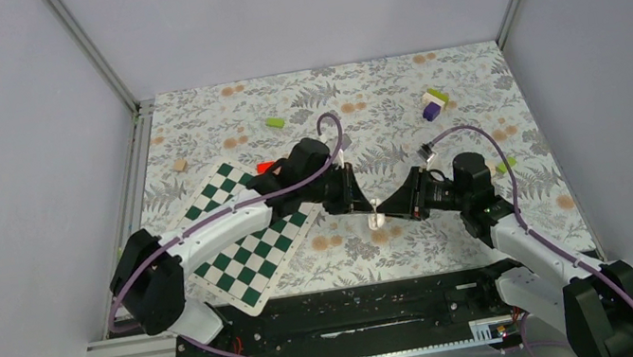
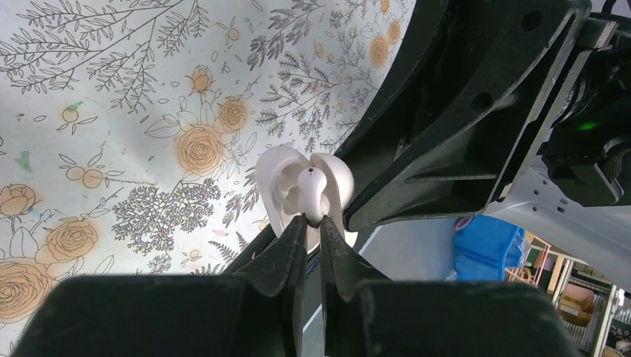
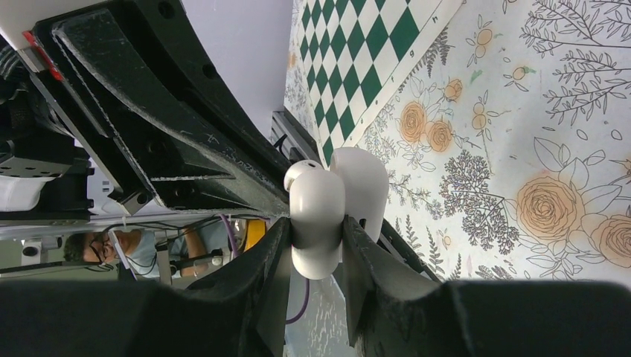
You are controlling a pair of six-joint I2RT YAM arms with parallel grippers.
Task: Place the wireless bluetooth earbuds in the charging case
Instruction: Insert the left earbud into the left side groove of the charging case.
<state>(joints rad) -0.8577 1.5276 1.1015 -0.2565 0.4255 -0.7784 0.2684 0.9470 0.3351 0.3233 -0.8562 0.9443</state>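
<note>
Arms (image 1: 232, 216) reach inward, left gripper (image 2: 314, 223) pinching earbud (image 2: 311, 186), right gripper (image 3: 316, 229) clamping apparently charging case (image 3: 316, 197)

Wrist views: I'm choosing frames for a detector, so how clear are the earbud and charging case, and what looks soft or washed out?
Left wrist: earbud and open charging case sharp; the left gripper in front is dark and soft. Right wrist: the charging case is bright white with little surface detail, the right gripper near the lens blurred, the chessboard crisp.

One camera looks down over my whole surface (image 1: 374, 83); my two wrist cameras face each other closely, sharing the charging case (image 2: 271, 175).
</note>
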